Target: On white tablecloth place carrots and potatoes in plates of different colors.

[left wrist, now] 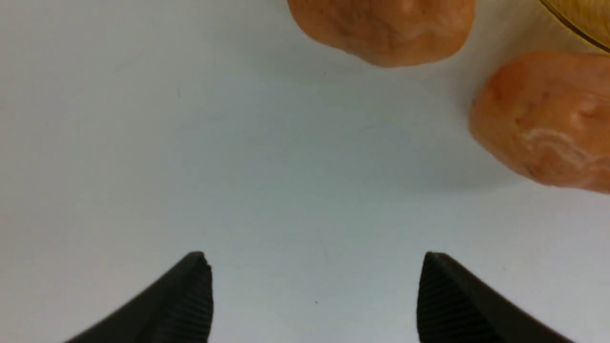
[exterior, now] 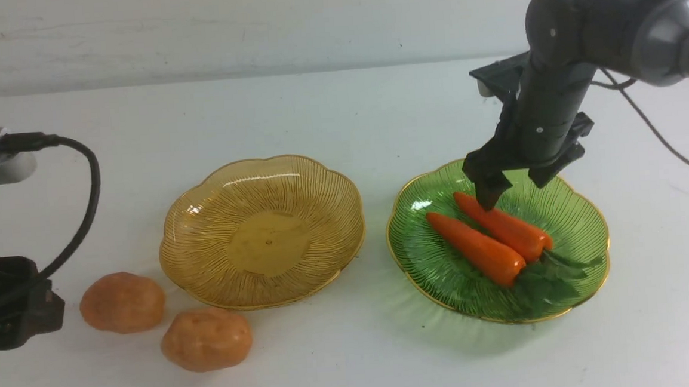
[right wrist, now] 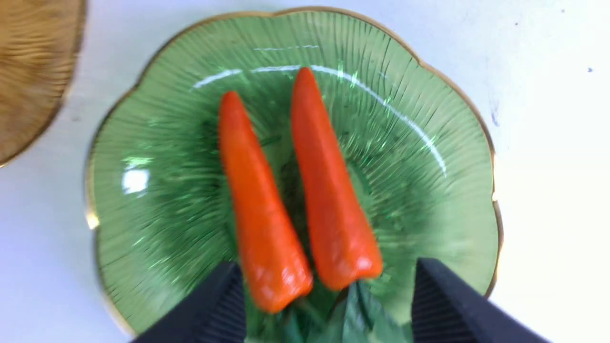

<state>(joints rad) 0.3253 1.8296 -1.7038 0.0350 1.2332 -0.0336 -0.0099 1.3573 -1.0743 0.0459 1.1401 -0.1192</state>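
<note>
Carrots (exterior: 490,232) lie together in the green plate (exterior: 579,221), right tool (exterior: 518,189) wide and empty just above. Potatoes (exterior: 122,303) sit on the worktop (exterior: 340,116) beside the amber plate (exterior: 263,234); the wide, empty left tool (left wrist: 314,259) could nudge them rolling.

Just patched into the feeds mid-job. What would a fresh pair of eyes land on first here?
The two bright carrots lying side by side in the green plate on the right grab the eye, with the right tool open over them. Next, the yellow plate in the middle holds nothing, while two potatoes sit on the white cloth beside it, near the open left tool.
</note>
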